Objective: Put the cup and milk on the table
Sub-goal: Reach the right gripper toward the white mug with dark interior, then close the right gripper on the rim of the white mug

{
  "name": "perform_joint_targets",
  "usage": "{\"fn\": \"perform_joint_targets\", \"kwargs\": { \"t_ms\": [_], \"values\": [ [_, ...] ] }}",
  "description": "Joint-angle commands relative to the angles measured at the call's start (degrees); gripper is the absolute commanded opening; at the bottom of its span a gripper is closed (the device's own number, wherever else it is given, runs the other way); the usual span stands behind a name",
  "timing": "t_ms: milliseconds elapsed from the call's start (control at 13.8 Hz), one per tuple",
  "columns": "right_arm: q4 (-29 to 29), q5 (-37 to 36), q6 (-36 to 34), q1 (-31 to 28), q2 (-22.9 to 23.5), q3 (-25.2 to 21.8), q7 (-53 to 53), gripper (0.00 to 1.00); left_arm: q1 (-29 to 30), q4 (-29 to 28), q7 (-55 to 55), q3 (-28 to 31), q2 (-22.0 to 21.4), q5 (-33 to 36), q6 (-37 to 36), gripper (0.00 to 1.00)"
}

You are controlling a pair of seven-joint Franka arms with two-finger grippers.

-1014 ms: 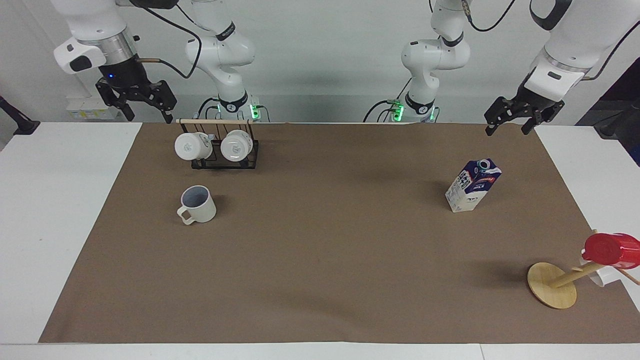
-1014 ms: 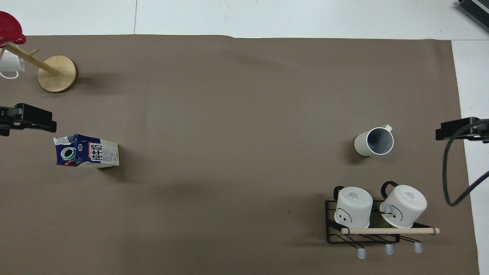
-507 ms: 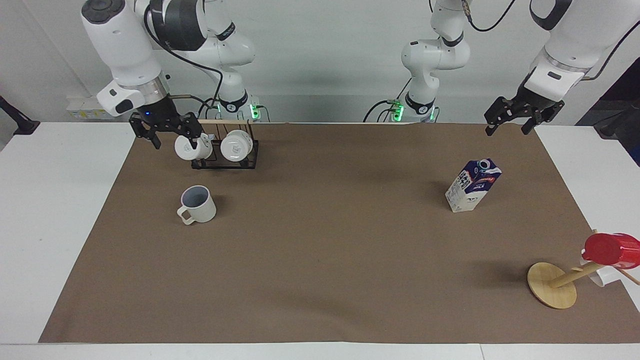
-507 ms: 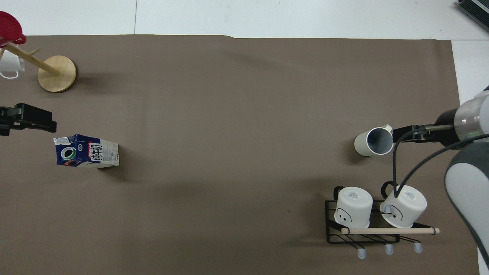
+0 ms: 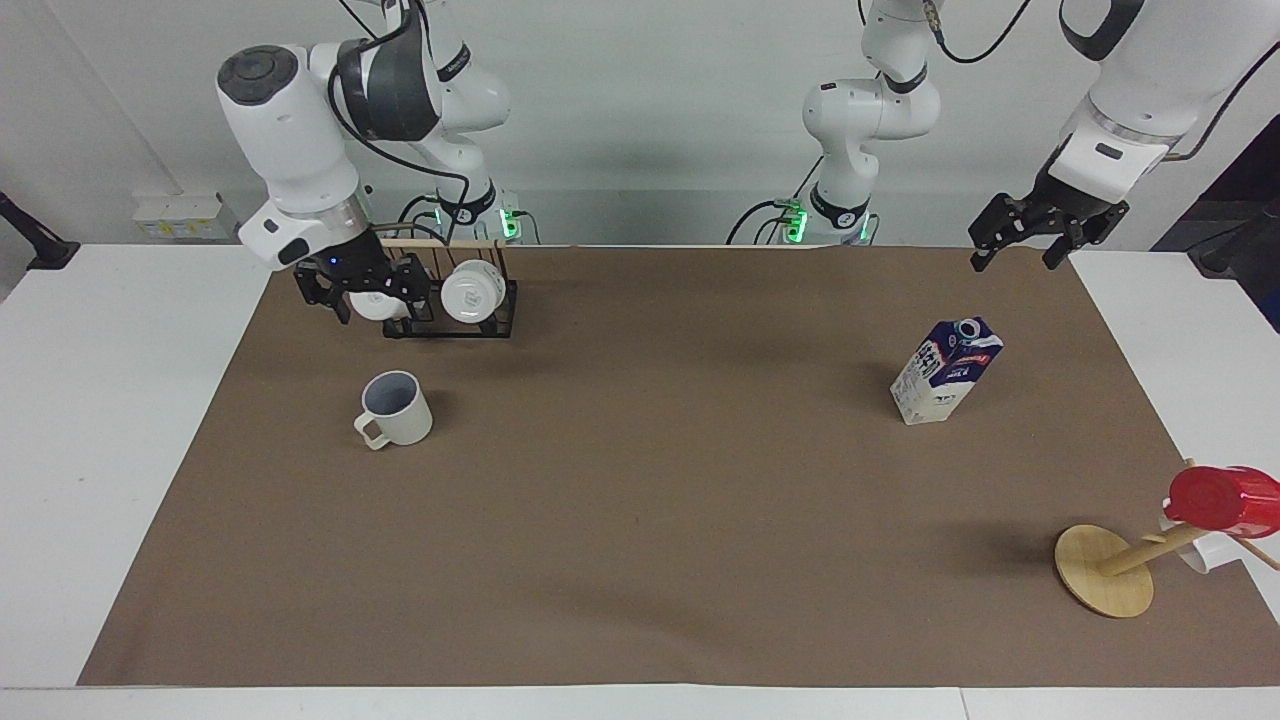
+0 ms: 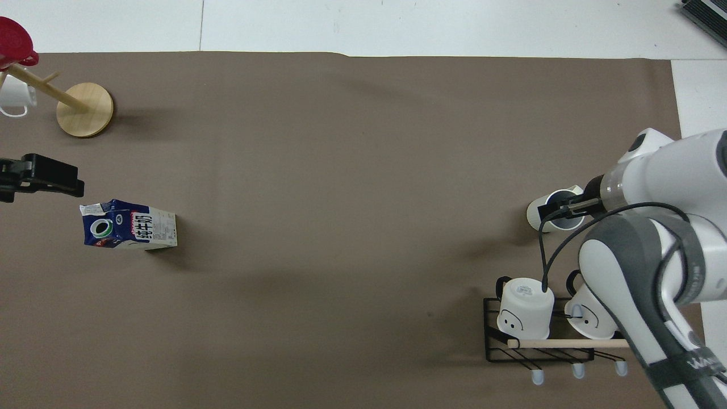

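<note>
The cup (image 5: 395, 408) is a cream-white mug with a bluish-grey inside. It stands upright on the brown sheet of the table (image 5: 120, 400) toward the right arm's end. My right gripper (image 5: 368, 300) is open and empty, raised over the cup and clear of it. In the overhead view it (image 6: 559, 209) covers part of the cup (image 6: 535, 215). The milk (image 5: 945, 372) stands toward the left arm's end and also shows in the overhead view (image 6: 128, 232). My left gripper (image 5: 1018, 262) is open and waits above the sheet's end.
A black wire rack (image 5: 450, 325) with two white mugs stands nearer to the robots than the cup. A wooden mug tree (image 5: 1105, 570) with a red cup (image 5: 1222, 500) stands at the left arm's end, farther from the robots than the milk.
My right arm has come lower; its gripper is now over the cup. The left arm, cup and milk have not moved.
</note>
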Motion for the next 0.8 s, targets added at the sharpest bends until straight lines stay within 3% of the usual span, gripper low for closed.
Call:
{"fn": "perform_joint_targets", "kwargs": {
  "t_ms": [0,362,725],
  "values": [
    [-3.8,0.0,3.5,-0.6,0.1,0.3,-4.5,1.00,0.3,0.6,-0.3,0.0,-0.3,-0.4,-1.3,1.00],
    [-4.9,0.0,8.9,-0.6,4.4,0.2,-12.0,1.00,0.3,0.6,-0.3,0.0,-0.3,-0.4,-1.3,1.00],
    [-9.0,0.0,15.7,-1.2,5.4,0.2,-14.1,1.00,0.3,0.6,-0.3,0.0,-0.3,-0.4,-1.3,1.00]
  ]
}}
